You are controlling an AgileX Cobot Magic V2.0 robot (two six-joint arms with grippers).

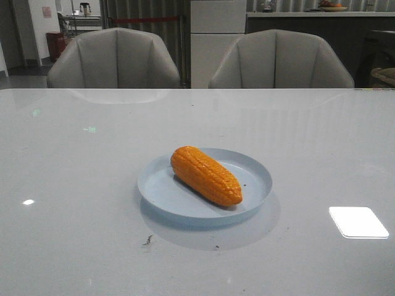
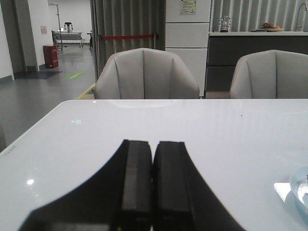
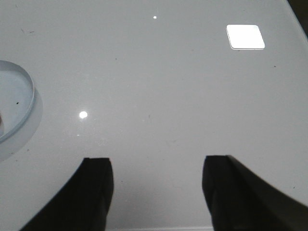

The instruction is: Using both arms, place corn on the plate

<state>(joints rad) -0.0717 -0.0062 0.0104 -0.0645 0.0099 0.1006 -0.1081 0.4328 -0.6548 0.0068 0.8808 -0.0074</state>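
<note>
No readable writing or brand anywhere. Corn (image 1: pixel 206 175) lying inside plate (image 1: pixel 256 169) at table (image 1: pixel 74 185) centre, long axis from ten o'clock to four o'clock, blunt end at ten. Left gripper (image 2: pixel 153 183) pressed closed, empty. Right gripper (image 3: pixel 156 192) spread wide, empty, over bare tabletop beside plate rim.

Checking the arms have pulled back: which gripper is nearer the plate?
Hard to call. The plate's rim edges into both wrist views, beside the left gripper, jaws shut, and the right gripper, jaws open.
</note>
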